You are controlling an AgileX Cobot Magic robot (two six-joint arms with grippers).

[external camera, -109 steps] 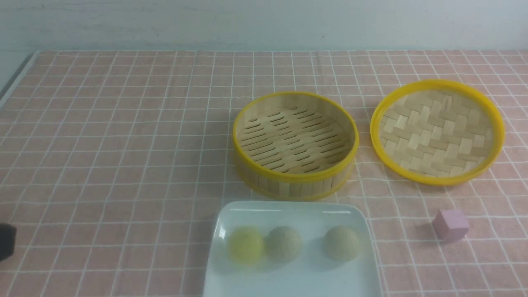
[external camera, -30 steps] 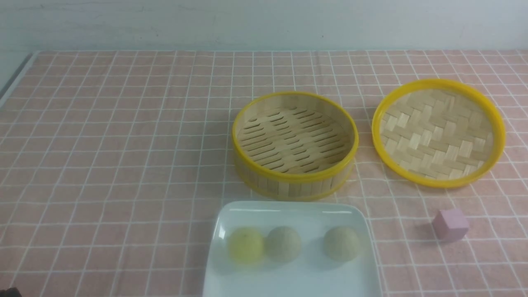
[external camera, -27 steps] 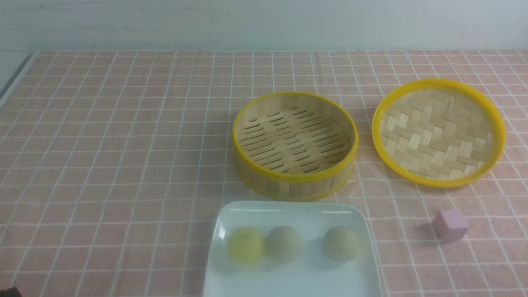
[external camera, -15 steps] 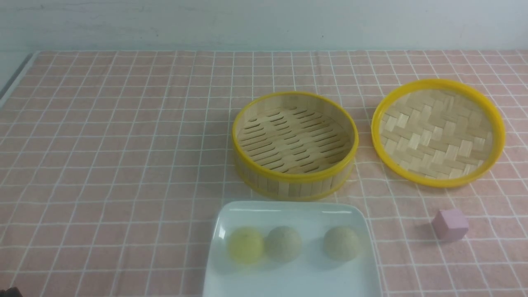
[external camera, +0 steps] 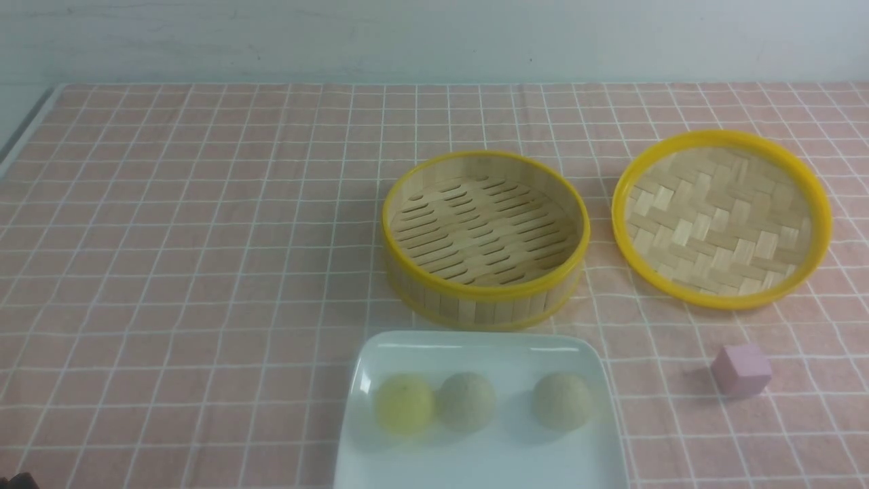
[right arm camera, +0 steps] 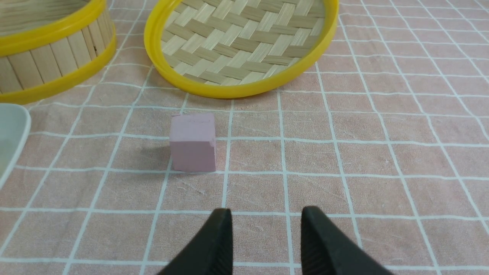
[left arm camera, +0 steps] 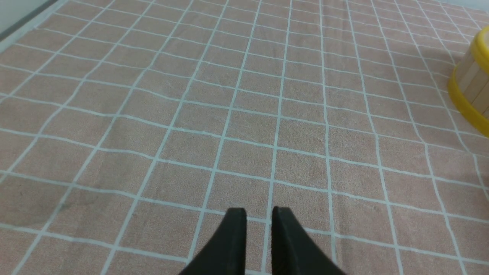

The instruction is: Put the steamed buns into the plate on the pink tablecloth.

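Three steamed buns lie in a row in the white plate (external camera: 475,350) at the front middle of the pink tablecloth (external camera: 204,238): a yellow one (external camera: 404,403), a beige one (external camera: 467,401) touching it, and a beige one (external camera: 562,401) apart to the right. My left gripper (left arm camera: 258,214) is partly open and empty, low over bare cloth far left of the plate. My right gripper (right arm camera: 266,214) is open and empty over the cloth right of the plate, whose edge (right arm camera: 11,133) shows in the right wrist view. The buns are hidden in both wrist views.
An empty bamboo steamer basket (external camera: 485,234) stands just behind the plate. Its woven lid (external camera: 721,217) lies upside down to its right. A small pink-purple cube (external camera: 741,369) sits right of the plate, just ahead of my right gripper in the right wrist view (right arm camera: 192,141).
A dark part of my left arm at the front view's left edge has dropped to the bottom corner since the oldest frame. Nothing has moved in the last second.
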